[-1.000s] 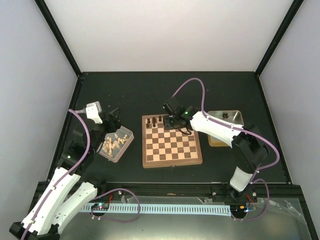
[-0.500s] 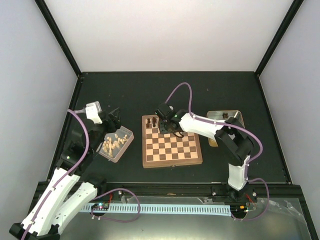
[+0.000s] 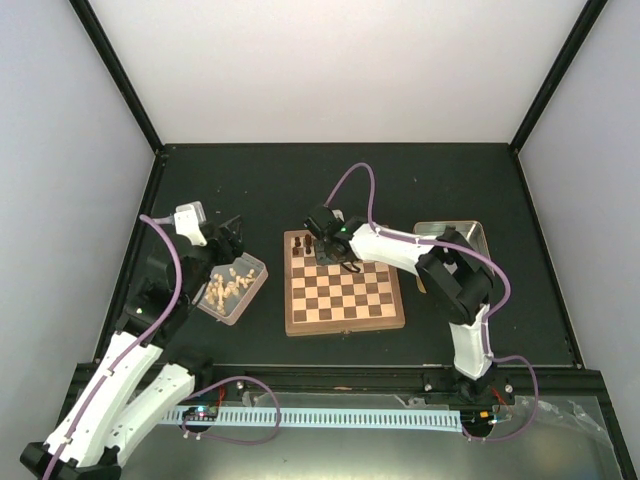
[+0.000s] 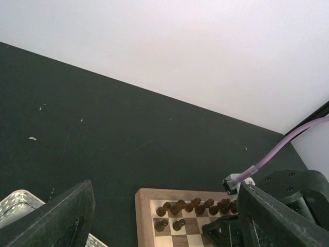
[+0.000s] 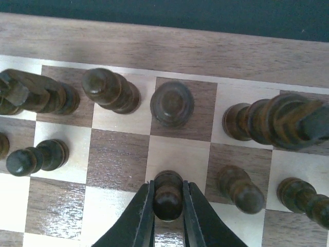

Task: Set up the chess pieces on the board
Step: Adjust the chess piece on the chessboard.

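Note:
The board [image 3: 345, 326] lies mid-table, with dark chess pieces [image 3: 312, 241] standing along its far left rows. My right gripper [image 3: 336, 253] is low over the second row. In the right wrist view its jaws press both sides of a dark pawn [image 5: 168, 194] that stands upright at the near edge of a light square; the right gripper [image 5: 168, 207] is shut on it. Larger dark pieces [image 5: 172, 104] fill the row beyond, and other pawns [image 5: 240, 189] stand beside. My left gripper [image 3: 228, 238] hangs open and empty, left of the board; the left gripper [image 4: 165, 188] looks toward the board's far corner [image 4: 144, 198].
A clear tray [image 3: 232, 285] of pale cream pieces sits left of the board, under the left arm. A metal tray [image 3: 470, 235] lies at the right, behind the right arm. The right arm's wrist [image 4: 288, 190] fills the left wrist view's lower right.
The right gripper has slid left along the board's far rows and shut on a dark pawn. The left arm has barely moved.

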You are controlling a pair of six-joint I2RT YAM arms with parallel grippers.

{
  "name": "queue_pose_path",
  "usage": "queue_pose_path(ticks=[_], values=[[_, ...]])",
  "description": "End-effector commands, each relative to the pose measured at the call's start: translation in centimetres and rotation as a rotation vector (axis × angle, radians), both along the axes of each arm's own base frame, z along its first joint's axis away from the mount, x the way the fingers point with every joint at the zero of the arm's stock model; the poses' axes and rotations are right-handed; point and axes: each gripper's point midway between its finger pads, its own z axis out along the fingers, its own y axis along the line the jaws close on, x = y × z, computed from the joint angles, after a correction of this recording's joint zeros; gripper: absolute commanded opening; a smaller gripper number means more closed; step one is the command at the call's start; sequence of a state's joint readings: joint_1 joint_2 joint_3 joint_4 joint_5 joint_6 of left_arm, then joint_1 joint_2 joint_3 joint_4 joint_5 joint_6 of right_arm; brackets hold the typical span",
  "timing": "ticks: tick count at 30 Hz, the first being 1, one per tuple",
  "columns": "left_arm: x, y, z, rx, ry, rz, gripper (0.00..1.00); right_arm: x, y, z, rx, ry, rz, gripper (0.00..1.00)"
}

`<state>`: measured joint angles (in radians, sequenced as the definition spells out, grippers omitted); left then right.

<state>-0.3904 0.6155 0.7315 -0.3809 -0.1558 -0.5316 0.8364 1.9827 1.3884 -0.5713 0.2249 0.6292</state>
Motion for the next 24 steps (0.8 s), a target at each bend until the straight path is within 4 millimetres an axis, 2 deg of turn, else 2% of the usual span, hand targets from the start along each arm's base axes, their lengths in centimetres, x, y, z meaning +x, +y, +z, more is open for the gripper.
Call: queue_pose_path(ticks=[1,8,13,18,21,24], values=[[0.1,0.2,0.6,-0.004,-0.012,0.002,0.78,0.8,0.0,-0.1,-0.032,-0.031,-0.02,0.14],[0.0,0.2,0.5,-0.003,-0.009,0.004,0.78,0.8,0.3,-0.3,-0.028,-0.015,-0.015,0.14],[0.0,0.4,0.7,-0.002,-0.013,0.007,0.78,0.4,0.1,0.6,-0.017,-0.009,-0.012,0.27],[0.0,0.4,0.6,-0.001,-0.014,0.011,0.78,-0.4,0.7,3.2,0.055,-0.015,0.029,0.34],[0.0,0.5,0.7,-0.002,-0.016,0.012,0.78,-0.9,1.0,5.5,0.122,-0.039,0.054,0.35],[-0.1,0.5,0.7,0.001,-0.018,0.013,0.78,-1.3,0.5,8.4,0.18,-0.089,0.049,0.35]])
